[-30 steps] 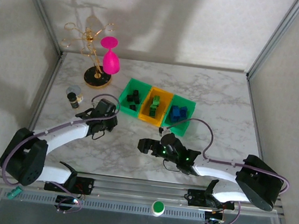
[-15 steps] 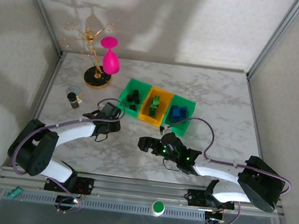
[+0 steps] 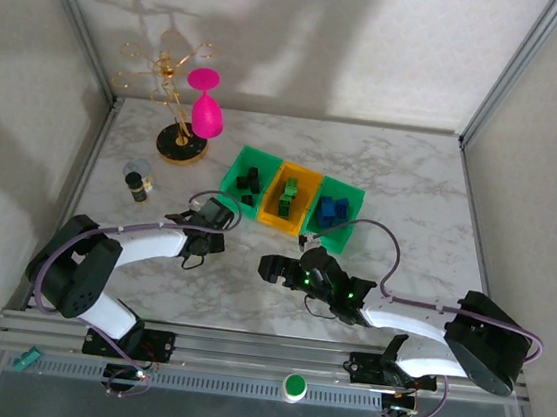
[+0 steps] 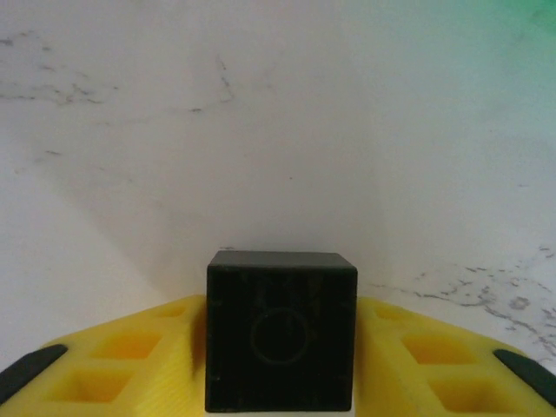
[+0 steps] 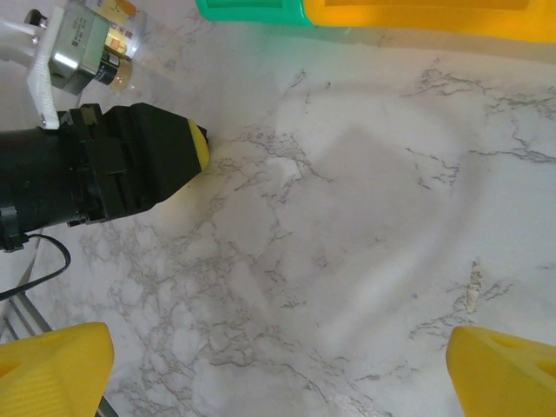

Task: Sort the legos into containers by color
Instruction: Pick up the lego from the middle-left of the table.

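Left gripper (image 3: 219, 216) clamped on black brick (image 4: 281, 334), low over bare marble table (image 3: 411, 193), just short of bins (image 3: 281, 223), front edge, left end of row. Right gripper (image 5: 278, 365) jaws wide, over open marble near bins.

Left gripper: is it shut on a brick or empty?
The left gripper is shut on a black lego; left wrist view shows it wedged between the yellow fingers.

"What sort of place are you working in?"

"A lab test cell. Your marble table (image 3: 402, 182) is boxed in by plain white panels (image 3: 327, 43) and metal frame posts (image 3: 510, 79). Two robot arms (image 3: 139, 243) are bolted to a rail (image 3: 242, 348), and unrelated oddments stand about: a jewelry stand (image 3: 168, 75), a pink goblet (image 3: 206, 110)."
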Tool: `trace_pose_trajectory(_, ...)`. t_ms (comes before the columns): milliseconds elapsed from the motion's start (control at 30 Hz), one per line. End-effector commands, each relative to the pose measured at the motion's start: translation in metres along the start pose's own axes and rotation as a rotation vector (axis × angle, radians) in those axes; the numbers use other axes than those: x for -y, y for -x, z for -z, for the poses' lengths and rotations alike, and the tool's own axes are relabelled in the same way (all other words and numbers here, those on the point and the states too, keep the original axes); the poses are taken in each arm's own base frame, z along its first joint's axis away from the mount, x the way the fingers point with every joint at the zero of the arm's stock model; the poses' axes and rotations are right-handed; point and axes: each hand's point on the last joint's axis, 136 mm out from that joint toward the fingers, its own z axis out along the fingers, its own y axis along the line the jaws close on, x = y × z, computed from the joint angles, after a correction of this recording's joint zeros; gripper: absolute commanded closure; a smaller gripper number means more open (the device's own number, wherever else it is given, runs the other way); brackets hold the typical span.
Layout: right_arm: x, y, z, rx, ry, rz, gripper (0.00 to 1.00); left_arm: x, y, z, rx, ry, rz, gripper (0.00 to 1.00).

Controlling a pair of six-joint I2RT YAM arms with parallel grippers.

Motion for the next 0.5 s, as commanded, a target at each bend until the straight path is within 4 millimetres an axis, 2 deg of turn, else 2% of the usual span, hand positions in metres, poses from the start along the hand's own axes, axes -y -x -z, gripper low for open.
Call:
trace_pose_trajectory(0, -0.004, 0.005, 0.005, 0.028, -0.004, 0.000, 0.01, -0.001, 0.009, 0.006, 0.039, 0.018, 0.012, 0.62)
trace_pose_trajectory(167, -0.006, 0.010, 0.007, 0.038, -0.002, 0.004, 0.01, 0.004, 0.022, 0.016, 0.069, 0.011, 0.014, 0.65)
trace_pose_trajectory(333, -0.001, 0.019, 0.012, 0.059, -0.018, -0.030, 0.01, 0.025, 0.054, 0.042, 0.155, -0.059, 0.027, 0.65)
trace_pose_trajectory(467, 0.008, 0.030, 0.017, 0.079, -0.045, -0.046, 0.01, 0.040, 0.080, 0.048, 0.196, -0.059, 0.003, 0.65)
